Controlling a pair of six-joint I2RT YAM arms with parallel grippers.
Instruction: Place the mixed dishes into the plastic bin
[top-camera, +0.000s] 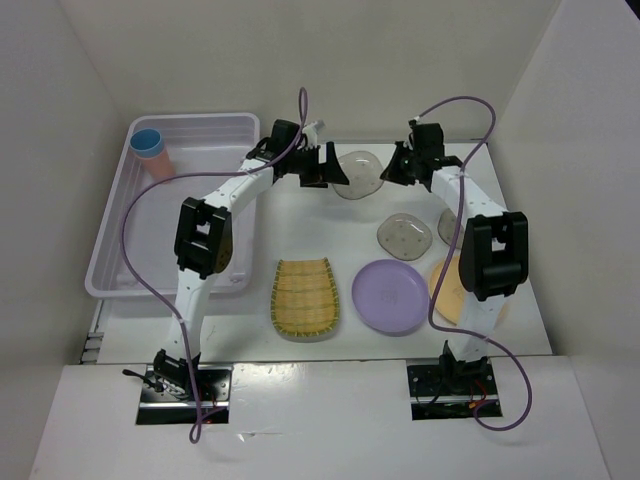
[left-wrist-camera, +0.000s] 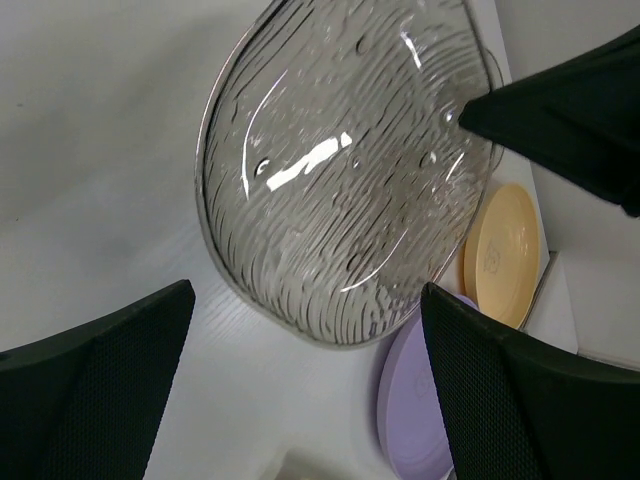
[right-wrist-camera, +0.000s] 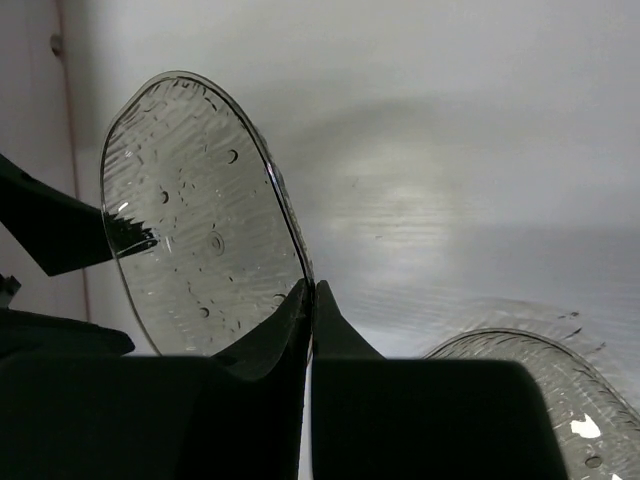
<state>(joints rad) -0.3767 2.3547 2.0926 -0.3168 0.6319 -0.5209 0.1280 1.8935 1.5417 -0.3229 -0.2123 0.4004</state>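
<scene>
Three dishes lie nearest the arm bases, all on the base side of both grippers. They are a yellow ribbed tray (top-camera: 303, 297), a lilac plate (top-camera: 390, 296) just to its right, and an orange plate (top-camera: 445, 285) partly hidden under the right arm. Between these and the right gripper (right-wrist-camera: 308, 295), just short of it, a second grey plate (top-camera: 404, 235) rests flat on the table (top-camera: 330, 225). In the right wrist view it shows low and to the right of the fingers.

The right gripper is clenched on the rim of a grey plate (right-wrist-camera: 200, 240). Its two fingers are pinched together on the plate's edge, and the plate stands up on edge beyond them. The left gripper (left-wrist-camera: 308, 288) faces it from the other side of the plate and holds nothing. Its jaws are spread wide, with the plate's ribbed face filling the gap between them. In the right wrist view one of its fingertips (right-wrist-camera: 135, 238) reaches the plate's far rim; whether it touches I cannot tell.

Beyond the left gripper's wrist, well to its left, sits the plastic bin (top-camera: 200, 118). In the bin's far left corner is a pink cup (top-camera: 158, 165) with a blue cup (top-camera: 147, 141) showing at its mouth.
</scene>
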